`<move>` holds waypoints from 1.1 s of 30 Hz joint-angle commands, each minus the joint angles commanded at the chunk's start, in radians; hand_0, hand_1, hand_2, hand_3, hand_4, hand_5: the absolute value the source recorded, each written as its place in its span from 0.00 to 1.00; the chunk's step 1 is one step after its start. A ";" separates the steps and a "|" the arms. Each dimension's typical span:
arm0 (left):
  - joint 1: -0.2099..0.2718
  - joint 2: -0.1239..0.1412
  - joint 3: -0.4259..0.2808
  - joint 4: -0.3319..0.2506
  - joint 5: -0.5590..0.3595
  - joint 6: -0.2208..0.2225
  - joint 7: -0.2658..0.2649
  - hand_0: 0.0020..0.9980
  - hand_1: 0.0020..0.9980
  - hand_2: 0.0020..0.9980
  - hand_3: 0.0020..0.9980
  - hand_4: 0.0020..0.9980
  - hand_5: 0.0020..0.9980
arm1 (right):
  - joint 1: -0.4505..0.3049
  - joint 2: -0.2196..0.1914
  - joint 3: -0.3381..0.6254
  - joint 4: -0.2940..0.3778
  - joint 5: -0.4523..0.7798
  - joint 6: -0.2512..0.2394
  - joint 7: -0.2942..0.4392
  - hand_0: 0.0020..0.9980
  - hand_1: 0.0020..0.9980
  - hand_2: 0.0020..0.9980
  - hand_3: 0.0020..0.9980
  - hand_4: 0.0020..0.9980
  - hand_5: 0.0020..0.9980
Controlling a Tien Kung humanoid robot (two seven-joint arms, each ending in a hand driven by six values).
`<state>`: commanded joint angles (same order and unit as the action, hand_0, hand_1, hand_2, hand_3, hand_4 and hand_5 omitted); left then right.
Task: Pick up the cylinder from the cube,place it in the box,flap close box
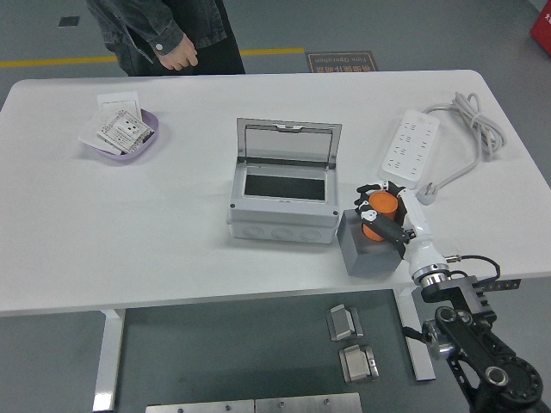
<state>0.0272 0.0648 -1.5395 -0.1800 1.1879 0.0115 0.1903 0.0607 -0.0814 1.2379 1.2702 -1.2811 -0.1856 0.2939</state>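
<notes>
An orange cylinder point(380, 212) stands on top of a grey cube point(366, 248) near the table's front edge, right of centre. My right hand point(386, 209) is wrapped around the cylinder, its fingers curled on it. Just left of the cube sits a grey box point(282, 205) with its clear lid point(289, 144) standing open at the back; the inside looks dark and empty. My left arm does not show.
A white power strip point(411, 150) with a coiled cable point(472, 120) lies at the right. A purple dish point(126, 136) holding cards sits far left. A person in a dark jacket point(164, 26) stands at the far left side, one hand point(180, 58) hanging by the table edge.
</notes>
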 joint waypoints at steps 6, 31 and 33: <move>-0.001 0.000 -0.002 0.000 0.004 0.000 0.002 0.64 0.62 0.59 0.61 0.67 0.26 | 0.008 -0.012 0.002 0.025 -0.016 0.000 -0.005 0.47 0.18 0.32 0.29 0.00 0.00; 0.000 0.011 -0.040 0.000 0.036 0.006 0.030 0.64 0.62 0.59 0.61 0.68 0.28 | 0.343 -0.023 -0.259 -0.016 -0.432 -0.043 -0.218 0.44 0.18 0.33 0.29 0.00 0.00; 0.000 0.012 -0.043 0.000 0.039 0.007 0.032 0.64 0.62 0.59 0.61 0.68 0.28 | 0.382 -0.010 -0.284 -0.041 -0.480 -0.036 -0.242 0.44 0.18 0.33 0.29 0.00 0.00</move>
<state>0.0277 0.0772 -1.5825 -0.1800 1.2269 0.0182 0.2221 0.4430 -0.0918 0.9539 1.2291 -1.7610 -0.2215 0.0520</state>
